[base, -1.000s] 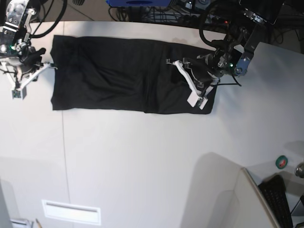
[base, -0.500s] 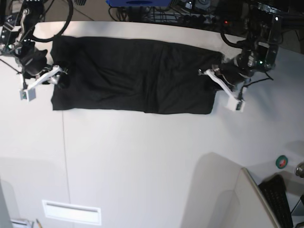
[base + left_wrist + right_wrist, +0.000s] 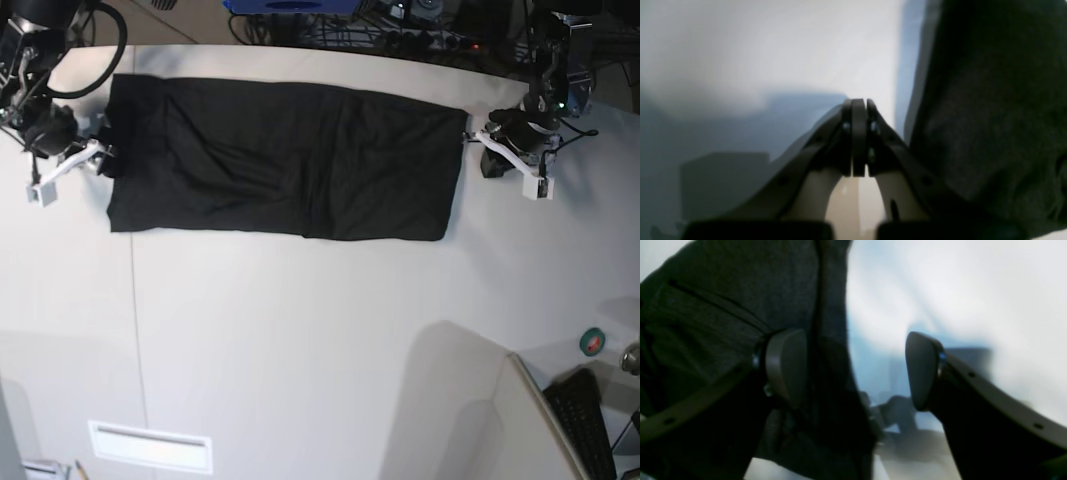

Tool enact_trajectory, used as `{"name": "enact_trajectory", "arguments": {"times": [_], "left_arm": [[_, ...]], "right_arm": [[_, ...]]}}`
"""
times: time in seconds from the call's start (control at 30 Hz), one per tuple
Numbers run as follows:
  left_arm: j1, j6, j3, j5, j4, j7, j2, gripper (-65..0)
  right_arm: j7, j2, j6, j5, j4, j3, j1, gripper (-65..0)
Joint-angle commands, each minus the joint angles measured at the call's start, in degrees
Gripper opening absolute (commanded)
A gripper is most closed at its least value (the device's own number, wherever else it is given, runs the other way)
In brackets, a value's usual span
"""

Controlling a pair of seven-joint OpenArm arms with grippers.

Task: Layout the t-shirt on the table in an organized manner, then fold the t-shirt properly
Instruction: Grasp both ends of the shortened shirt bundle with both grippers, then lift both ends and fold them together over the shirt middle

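Observation:
The black t-shirt (image 3: 285,160) lies as a long flat band across the far part of the white table (image 3: 300,330), with no print showing. My right gripper (image 3: 85,160) hangs open at the shirt's left edge. In the right wrist view the gripper (image 3: 855,368) has one finger (image 3: 786,366) over the t-shirt (image 3: 723,313) and the other (image 3: 923,370) over bare table, with the cloth edge between them. My left gripper (image 3: 505,150) sits just off the shirt's right edge. Seen from the left wrist, this gripper (image 3: 858,106) is shut on nothing, with the t-shirt (image 3: 990,116) beside it.
A thin dark seam (image 3: 137,330) runs down the table at the left. A white panel (image 3: 470,400), a green tape roll (image 3: 593,341) and a keyboard (image 3: 585,425) sit at the front right. Cables and a blue object (image 3: 290,5) line the far edge.
My left gripper has slid right, off the shirt's right part to beyond its edge, and that end now lies straighter. My right gripper has stayed at the left edge and opened.

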Motion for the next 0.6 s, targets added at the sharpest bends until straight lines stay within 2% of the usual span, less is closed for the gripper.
{"name": "enact_trajectory", "arguments": {"times": [0.0, 0.07, 0.17, 0.27, 0.4, 0.57], "left_arm": [[-1.34, 0.51, -0.11, 0.54, -0.55, 0.50, 0.19, -65.0], [-2.48, 0.51, 0.15, 0.63, -2.22, 0.50, 1.16, -65.0], [-5.12, 0.51, 5.43, 0.63, -4.33, 0.41, 2.12, -65.0], [-6.26, 0.51, 8.77, 0.63, -5.21, 0.32, 3.18, -65.0], [-7.76, 0.51, 10.00, 0.63, -5.47, 0.32, 4.50, -65.0], [-7.93, 0.51, 10.00, 0.63, -5.12, 0.32, 4.59, -65.0]], "right_arm": [[0.48, 0.86, 0.62, 0.54, -0.12, 0.22, 0.15, -21.9], [0.48, 0.42, 2.73, 0.54, -1.17, 0.22, 0.24, -22.1], [0.48, -1.69, 6.51, 0.54, -0.73, 0.13, -0.02, -22.4], [-0.05, -2.75, 8.53, 0.54, -0.64, -0.31, -0.11, -22.4], [-0.75, -3.10, 9.19, 0.54, -0.64, -4.53, -0.37, -22.4], [-0.66, -2.75, 9.19, 0.63, -1.79, -4.88, 0.24, -22.8]]}}
